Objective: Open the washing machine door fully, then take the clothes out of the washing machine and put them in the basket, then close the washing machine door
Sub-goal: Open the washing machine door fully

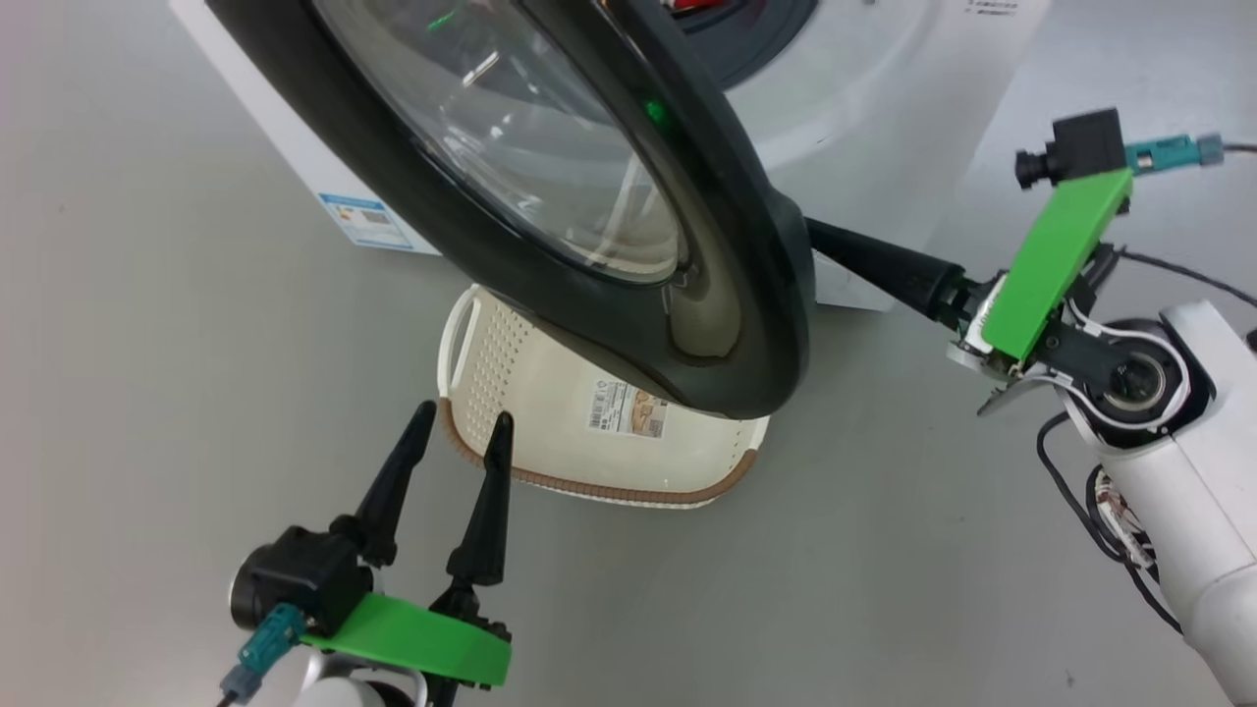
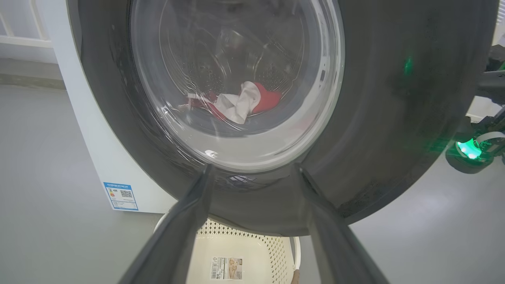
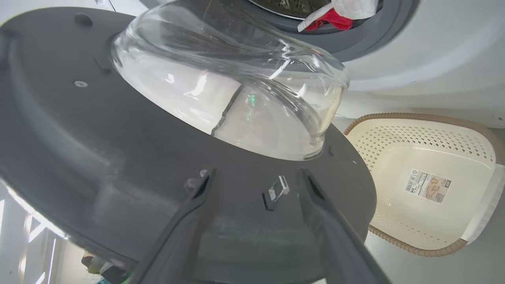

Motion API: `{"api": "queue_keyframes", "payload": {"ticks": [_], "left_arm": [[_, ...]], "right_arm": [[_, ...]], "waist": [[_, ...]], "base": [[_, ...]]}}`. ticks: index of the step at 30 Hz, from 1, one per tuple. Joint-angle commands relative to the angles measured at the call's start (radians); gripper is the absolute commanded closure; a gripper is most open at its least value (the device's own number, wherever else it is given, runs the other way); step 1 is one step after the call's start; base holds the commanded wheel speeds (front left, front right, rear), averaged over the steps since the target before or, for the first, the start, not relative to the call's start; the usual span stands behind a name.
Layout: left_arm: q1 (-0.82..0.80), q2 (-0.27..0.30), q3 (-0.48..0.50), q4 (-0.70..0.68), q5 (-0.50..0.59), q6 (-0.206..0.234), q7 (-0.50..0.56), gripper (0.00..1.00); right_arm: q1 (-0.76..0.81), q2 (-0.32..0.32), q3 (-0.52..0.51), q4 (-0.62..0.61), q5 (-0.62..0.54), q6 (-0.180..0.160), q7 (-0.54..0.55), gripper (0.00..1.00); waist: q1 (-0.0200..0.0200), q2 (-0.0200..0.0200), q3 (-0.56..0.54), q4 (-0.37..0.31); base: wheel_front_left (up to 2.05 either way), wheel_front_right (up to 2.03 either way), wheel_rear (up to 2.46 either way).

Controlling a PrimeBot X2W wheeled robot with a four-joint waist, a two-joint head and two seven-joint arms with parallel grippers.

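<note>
Head view: nearest the camera, the left gripper point(image 1: 464, 412) is seen at lower left, fingers apart and empty, one tip seen over the basket's near-left rim, the other just left of it. The basket is set on the floor in front of the washing machine point(image 1: 884, 98) and is half covered by the washing machine door point(image 1: 550, 177), which is swung part-way out over it. The right gripper point(image 1: 884, 260) is reached in from the right to the door's free edge; its tips are hidden behind the rim.

Left wrist view: the spread left gripper point(image 2: 253, 169) is pointed at the door's outer face, not touching as far as can be told. The clothes point(image 2: 244, 102) are seen through the glass, in the drum.

Right wrist view: the right gripper point(image 3: 256, 177) is shown with fingers apart over the door's inner face, the latch between them and nothing clamped. Clothes point(image 3: 335, 15) are seen at the drum mouth, far; the empty basket point(image 3: 465, 130) is at right.

Step judged: door opening, not finished. For the next move, the door is to be pushed wider to the left until basket and drum mouth are uncovered; care is needed that the fingers are not slipped off the smooth inner face.
</note>
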Motion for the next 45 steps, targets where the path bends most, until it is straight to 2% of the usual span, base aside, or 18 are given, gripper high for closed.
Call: {"api": "queue_keyframes", "payload": {"ticks": [1, 23, 33, 45], "left_arm": [[0.019, 0.011, 0.041, -0.015, 0.013, -0.008, -0.012, 0.00], [0.100, 0.011, 0.131, -0.003, 0.061, -0.035, -0.012, 0.00], [0.123, 0.011, 0.156, 0.004, 0.073, -0.043, -0.012, 0.00], [0.137, 0.011, 0.187, 0.018, 0.086, -0.041, -0.012, 0.00]], "right_arm": [[0.027, 0.002, -0.009, -0.028, -0.004, 0.008, -0.017, 0.00], [0.410, -0.041, -0.076, -0.067, 0.009, 0.008, -0.198, 0.00], [0.508, -0.066, -0.059, -0.066, -0.066, 0.008, -0.317, 0.00], [0.576, -0.125, 0.024, -0.078, -0.217, 0.008, -0.574, 0.00]], "waist": [[0.0000, 0.0000, -0.016, -0.018], [0.0000, 0.0000, -0.102, -0.126], [0.0000, 0.0000, -0.118, -0.151], [0.0000, 0.0000, -0.130, -0.162]], "base": [[0.00, 0.00, 0.00], [0.00, 0.00, 0.00], [0.00, 0.00, 0.00], [0.00, 0.00, 0.00]]}}
